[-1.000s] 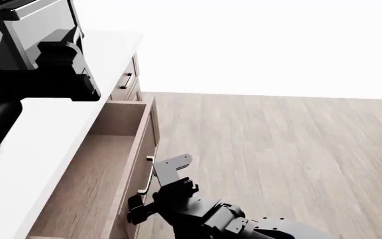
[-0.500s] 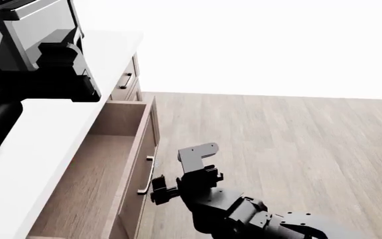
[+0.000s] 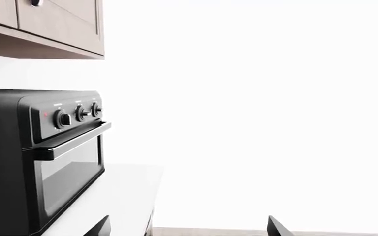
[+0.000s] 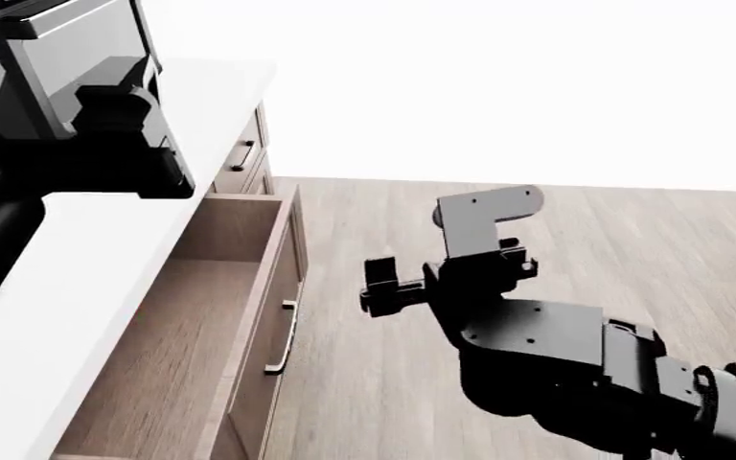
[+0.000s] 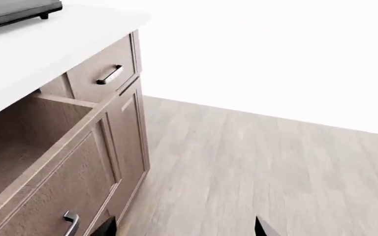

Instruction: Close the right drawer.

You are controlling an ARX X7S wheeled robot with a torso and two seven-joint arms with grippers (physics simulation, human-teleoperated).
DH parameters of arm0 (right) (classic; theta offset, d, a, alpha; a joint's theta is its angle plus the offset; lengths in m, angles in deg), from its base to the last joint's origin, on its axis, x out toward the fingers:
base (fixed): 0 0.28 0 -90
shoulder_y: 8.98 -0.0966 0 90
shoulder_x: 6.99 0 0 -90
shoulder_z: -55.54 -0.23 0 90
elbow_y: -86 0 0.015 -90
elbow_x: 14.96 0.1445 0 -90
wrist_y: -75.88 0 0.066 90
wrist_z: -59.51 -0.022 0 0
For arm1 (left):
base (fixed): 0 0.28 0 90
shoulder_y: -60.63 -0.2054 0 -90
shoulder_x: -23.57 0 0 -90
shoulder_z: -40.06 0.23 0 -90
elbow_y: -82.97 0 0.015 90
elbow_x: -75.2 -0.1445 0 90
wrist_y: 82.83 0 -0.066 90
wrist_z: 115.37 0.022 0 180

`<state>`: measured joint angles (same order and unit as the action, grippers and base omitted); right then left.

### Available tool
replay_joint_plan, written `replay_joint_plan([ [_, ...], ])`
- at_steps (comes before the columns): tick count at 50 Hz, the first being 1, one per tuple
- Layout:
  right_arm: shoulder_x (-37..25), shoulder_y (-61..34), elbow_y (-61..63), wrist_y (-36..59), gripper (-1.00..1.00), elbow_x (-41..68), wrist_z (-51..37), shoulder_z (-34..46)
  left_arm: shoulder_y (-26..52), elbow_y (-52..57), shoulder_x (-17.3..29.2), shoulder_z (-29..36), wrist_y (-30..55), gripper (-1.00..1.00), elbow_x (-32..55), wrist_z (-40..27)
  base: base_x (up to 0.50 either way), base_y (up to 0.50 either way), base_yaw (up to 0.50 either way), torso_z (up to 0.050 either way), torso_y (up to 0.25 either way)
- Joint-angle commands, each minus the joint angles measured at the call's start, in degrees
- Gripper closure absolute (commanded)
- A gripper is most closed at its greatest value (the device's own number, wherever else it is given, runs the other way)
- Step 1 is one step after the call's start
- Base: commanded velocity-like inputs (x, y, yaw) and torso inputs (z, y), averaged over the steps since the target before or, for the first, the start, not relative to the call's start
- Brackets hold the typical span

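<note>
The right drawer [image 4: 202, 316] stands pulled far out from under the white counter, empty inside. Its panelled front [image 4: 281, 287] carries a slim dark bar handle [image 4: 280, 342]. In the right wrist view the drawer front [image 5: 64, 187] and the top of its handle [image 5: 71, 223] show close by. My right gripper [image 4: 381, 285] hangs open and empty over the floor, to the right of the drawer front and apart from it; its wide-set tips show in the right wrist view [image 5: 183, 227]. My left gripper [image 3: 189, 227] is open and empty, raised above the counter.
A black toaster oven [image 3: 38, 157] stands on the white counter [image 4: 100, 268], with brown wall cabinets [image 3: 51, 22] above. A narrower shut drawer [image 5: 100, 73] sits beyond the open one. My left arm [image 4: 112, 125] hangs over the counter. Wood floor [image 4: 547, 259] spreads to the right.
My right gripper has risen and moved right, away from the drawer handle it was next to. The drawer stays open as before. The left arm has not moved.
</note>
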<state>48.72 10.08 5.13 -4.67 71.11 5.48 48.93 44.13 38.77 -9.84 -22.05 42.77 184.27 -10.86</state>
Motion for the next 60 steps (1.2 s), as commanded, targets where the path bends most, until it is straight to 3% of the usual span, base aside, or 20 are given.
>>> replay_joint_plan([
  [1,-11.2,-10.3,15.3,5.9,-1.0,5.9,-8.7,-3.8,-0.1,0.1,-0.1,0.2,0.0,-1.0,0.0,-0.2,0.0,0.0,0.0,0.0,0.0],
  [12,-23.5,-14.5,25.6,5.8,-1.0,11.5,-12.3,-8.1,-0.1,0.6,-1.0,1.1,0.2,-1.0,-0.3,-1.0,0.0,0.0,0.0,0.0,0.0],
  [24,-30.4,-20.5,29.9,10.2,-1.0,16.6,-14.1,-10.8,0.6,0.2,-6.0,4.5,1.5,-1.0,-1.8,-2.6,0.0,0.0,0.0,0.0,0.0],
  [40,-33.9,-25.7,31.4,13.6,-1.0,20.8,-15.6,-13.4,20.4,-11.8,-24.1,13.1,6.2,-1.0,3.2,-8.6,0.0,0.0,0.0,0.0,0.0],
  [53,-38.1,-26.8,31.5,13.2,-1.0,22.3,-14.6,-15.2,18.6,-19.6,-37.2,20.3,5.2,-1.0,-3.4,-6.5,0.0,0.0,0.0,0.0,0.0],
  [60,-40.5,-27.5,31.8,13.3,-1.0,23.1,-14.1,-16.2,15.6,-21.9,-42.0,23.6,4.1,-1.0,-6.7,-5.8,0.0,0.0,0.0,0.0,0.0],
])
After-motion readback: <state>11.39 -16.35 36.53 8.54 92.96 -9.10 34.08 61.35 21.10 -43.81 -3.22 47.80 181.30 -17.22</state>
